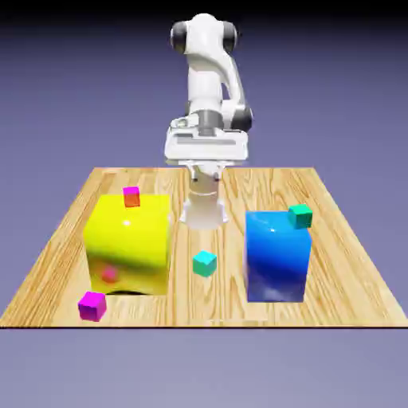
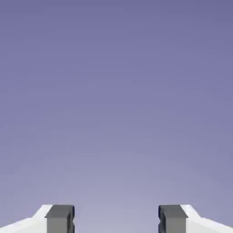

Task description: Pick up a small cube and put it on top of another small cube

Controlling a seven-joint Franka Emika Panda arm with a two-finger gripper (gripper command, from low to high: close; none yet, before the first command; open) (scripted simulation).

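Observation:
The small cyan-turquoise cube (image 1: 205, 263) lies on the wooden table (image 1: 343, 263) between two big blocks. The green-teal small cube (image 1: 300, 215) shows at the upper right corner of the big blue block (image 1: 277, 255); whether it touches the block I cannot tell. My gripper (image 1: 207, 146) hangs high above the table's far side, well away from both cubes. In the hand view the gripper (image 2: 116, 220) is open: its two grey fingertips (image 2: 59, 219) stand wide apart with only plain backdrop between them. No cube appears in that view.
A big yellow block (image 1: 127, 243) stands at the exterior view's left, with a small red-pink cube (image 1: 131, 196) at its far top edge. A small magenta cube (image 1: 92, 305) sits by the yellow block's near left corner, close to the table's front edge.

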